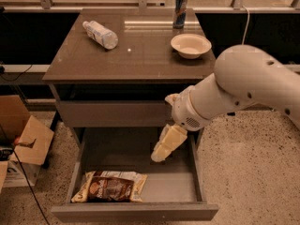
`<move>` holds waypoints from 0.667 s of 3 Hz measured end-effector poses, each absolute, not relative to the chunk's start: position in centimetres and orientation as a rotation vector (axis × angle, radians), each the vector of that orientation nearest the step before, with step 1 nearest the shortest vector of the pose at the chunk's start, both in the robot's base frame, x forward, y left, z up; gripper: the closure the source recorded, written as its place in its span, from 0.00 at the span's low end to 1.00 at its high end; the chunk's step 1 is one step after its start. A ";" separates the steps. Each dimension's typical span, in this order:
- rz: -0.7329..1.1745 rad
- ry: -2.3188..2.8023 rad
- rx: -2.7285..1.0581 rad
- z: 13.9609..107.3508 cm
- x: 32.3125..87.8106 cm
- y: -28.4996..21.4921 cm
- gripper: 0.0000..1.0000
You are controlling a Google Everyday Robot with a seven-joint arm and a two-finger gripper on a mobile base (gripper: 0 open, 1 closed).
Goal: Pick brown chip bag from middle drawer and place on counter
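The brown chip bag point(109, 187) lies flat in the front left of the open middle drawer point(180, 182), its cream ends showing. The gripper point(159, 155) hangs on the white arm above the middle of the drawer, to the right of and above the bag, and apart from it. It holds nothing that I can see. The counter point(140, 46) is the dark glossy top of the cabinet, above the closed upper drawer.
On the counter lie a clear plastic water bottle point(100, 33) at the back left, a dark can point(179, 11) at the back, and a white bowl point(190, 45) at the right. A cardboard box point(23, 142) stands on the speckled floor at the left.
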State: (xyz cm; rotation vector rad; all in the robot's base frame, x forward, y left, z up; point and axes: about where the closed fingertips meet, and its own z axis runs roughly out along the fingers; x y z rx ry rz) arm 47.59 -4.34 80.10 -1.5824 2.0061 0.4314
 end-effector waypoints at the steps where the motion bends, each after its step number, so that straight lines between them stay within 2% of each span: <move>1: 0.563 2.027 -1.541 75.6 47.8 -1.4 0.00; 2: 0.580 2.034 -1.533 74.8 48.0 -1.4 0.00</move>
